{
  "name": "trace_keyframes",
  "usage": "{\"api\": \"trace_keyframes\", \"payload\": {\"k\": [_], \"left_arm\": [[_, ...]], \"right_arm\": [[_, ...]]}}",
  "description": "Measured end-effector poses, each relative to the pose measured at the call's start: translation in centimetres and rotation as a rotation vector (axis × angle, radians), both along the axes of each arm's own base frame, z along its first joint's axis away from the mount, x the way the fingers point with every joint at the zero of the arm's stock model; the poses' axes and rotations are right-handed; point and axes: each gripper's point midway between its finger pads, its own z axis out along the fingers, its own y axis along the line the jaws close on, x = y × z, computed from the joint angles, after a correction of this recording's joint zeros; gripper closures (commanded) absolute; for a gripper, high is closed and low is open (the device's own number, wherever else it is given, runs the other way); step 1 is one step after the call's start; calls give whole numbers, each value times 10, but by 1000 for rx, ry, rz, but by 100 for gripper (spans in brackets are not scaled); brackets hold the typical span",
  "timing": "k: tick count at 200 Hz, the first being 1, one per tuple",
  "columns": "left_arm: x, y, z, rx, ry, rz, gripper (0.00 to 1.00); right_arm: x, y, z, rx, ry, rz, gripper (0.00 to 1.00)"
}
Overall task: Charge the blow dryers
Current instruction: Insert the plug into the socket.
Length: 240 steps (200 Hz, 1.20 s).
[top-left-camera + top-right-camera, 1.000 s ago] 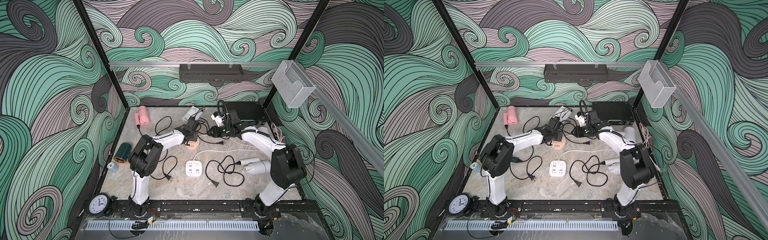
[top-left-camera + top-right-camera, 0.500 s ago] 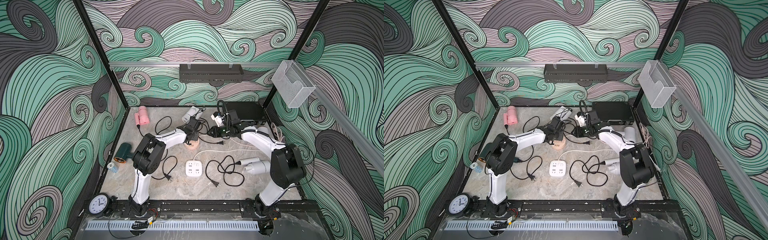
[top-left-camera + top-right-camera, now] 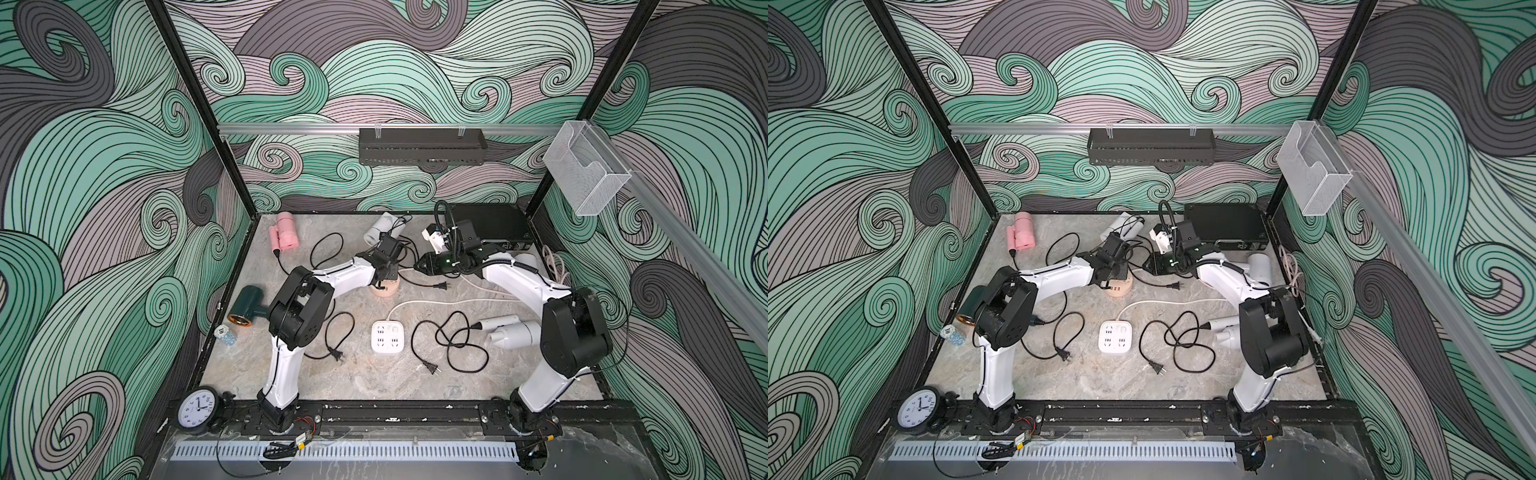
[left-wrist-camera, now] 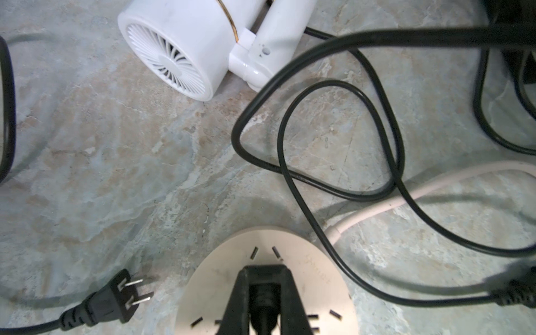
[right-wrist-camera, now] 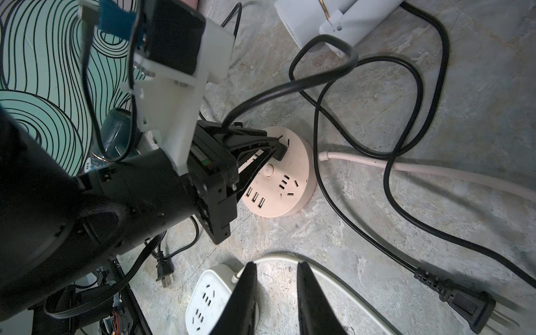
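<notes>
My left gripper (image 4: 265, 275) is shut on a black plug (image 4: 262, 293), holding it down on the round peach socket hub (image 4: 319, 275); its prongs are hidden. The right wrist view shows the same grip at the hub's (image 5: 287, 185) far edge. My right gripper (image 5: 275, 268) hovers part open and empty to the right of the peach hub. In a top view the blow dryers lie around: a pink one (image 3: 286, 232), a dark green one (image 3: 245, 305), and three white ones at the back (image 3: 380, 226), front right (image 3: 513, 332) and behind the right arm (image 3: 528, 262).
Black cords loop over the floor around the hub (image 3: 386, 289) and the white socket block (image 3: 387, 336). Loose plugs (image 3: 431, 368) (image 3: 337, 355) lie near the front, another (image 5: 464, 304) near my right gripper. A black case (image 3: 490, 226) stands at the back right.
The left arm's elbow has shifted slightly to the right while its gripper stays on the hub. The right arm has not moved.
</notes>
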Motion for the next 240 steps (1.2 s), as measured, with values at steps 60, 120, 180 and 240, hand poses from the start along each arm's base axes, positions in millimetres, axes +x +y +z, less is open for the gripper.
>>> {"api": "trace_keyframes", "payload": {"k": [60,120,180,240], "left_arm": [[-3,2,-9,3,54,53,100],[-7,6,-13,-31,52,102,100],[-5,4,-4,-42,81,97,99],[-7,7,0,-70,143,83,84]], "right_arm": [[-3,-1,-2,-7,16,0,74],[-3,-1,-2,-5,13,1,74],[-3,-1,1,-3,7,0,74],[-4,-2,4,-7,10,0,73]]}}
